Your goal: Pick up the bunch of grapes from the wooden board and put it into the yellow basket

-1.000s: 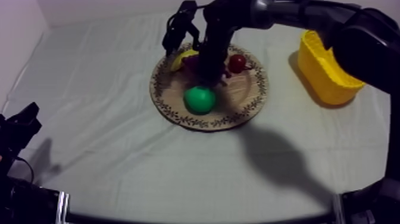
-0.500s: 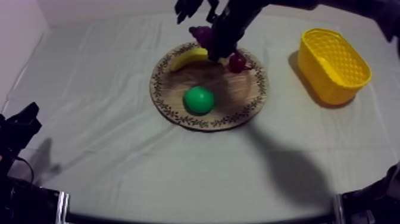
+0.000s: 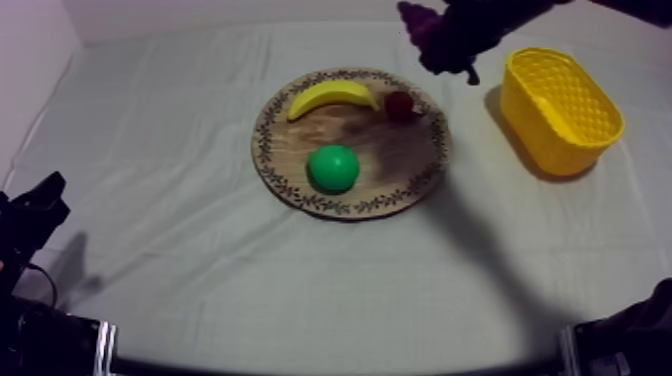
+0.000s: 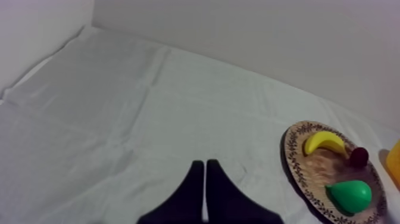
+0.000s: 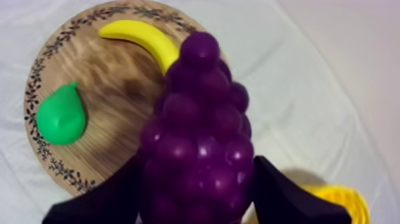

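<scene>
A purple bunch of grapes [image 5: 199,143] hangs in the air, with my right gripper [image 5: 199,179] shut on it, one black finger [image 5: 113,199] at each side. From above, the grapes [image 3: 415,22] and right gripper [image 3: 452,42] are past the board's far right rim, between the round wooden board [image 3: 400,165] and the yellow basket [image 3: 560,100]. In the right wrist view the board [image 5: 113,71] lies below the grapes and the basket [image 5: 340,201] peeks out beside them. My left gripper [image 4: 205,182] is shut on nothing, low at the table's left [image 3: 35,212].
On the board lie a banana [image 3: 330,97], a green pear [image 3: 333,168] and a small red fruit [image 3: 399,105]. The left wrist view has the board [image 4: 290,156] with the banana [image 4: 324,143], pear [image 4: 350,195] and red fruit [image 4: 358,156]. A pale wall stands behind the table.
My right gripper has lifted the grapes off the board and carried them up and to the right, toward the basket. The left arm has not moved.
</scene>
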`<state>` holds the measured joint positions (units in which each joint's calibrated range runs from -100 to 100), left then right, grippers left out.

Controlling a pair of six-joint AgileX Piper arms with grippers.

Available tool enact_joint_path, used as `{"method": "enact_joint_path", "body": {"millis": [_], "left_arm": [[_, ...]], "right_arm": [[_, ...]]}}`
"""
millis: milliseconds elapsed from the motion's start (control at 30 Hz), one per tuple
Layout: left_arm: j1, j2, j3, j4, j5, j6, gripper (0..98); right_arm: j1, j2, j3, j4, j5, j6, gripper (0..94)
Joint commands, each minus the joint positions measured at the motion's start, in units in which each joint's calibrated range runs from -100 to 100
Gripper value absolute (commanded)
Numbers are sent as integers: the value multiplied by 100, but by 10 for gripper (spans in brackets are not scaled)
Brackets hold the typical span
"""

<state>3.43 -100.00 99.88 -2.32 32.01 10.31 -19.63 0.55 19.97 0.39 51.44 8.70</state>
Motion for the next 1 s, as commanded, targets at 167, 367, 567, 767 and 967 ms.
{"method": "enact_joint_path", "body": {"millis": [167,367,567,767,967], "left_arm": [[1,0,1,0,0,2,1],[1,0,1,0,0,2,1],[1,0,1,0,0,2,1],[1,0,1,0,0,2,1],[1,0,1,0,0,2,1]], "right_arm": [[455,-1034,790,133,-82,-657,377],[875,-1667,1177,177,58,-866,369],[1263,-1964,1364,294,211,-978,390],[1613,-1997,1512,449,166,-1054,397],[1829,-1738,1442,541,20,-1112,394]]}}
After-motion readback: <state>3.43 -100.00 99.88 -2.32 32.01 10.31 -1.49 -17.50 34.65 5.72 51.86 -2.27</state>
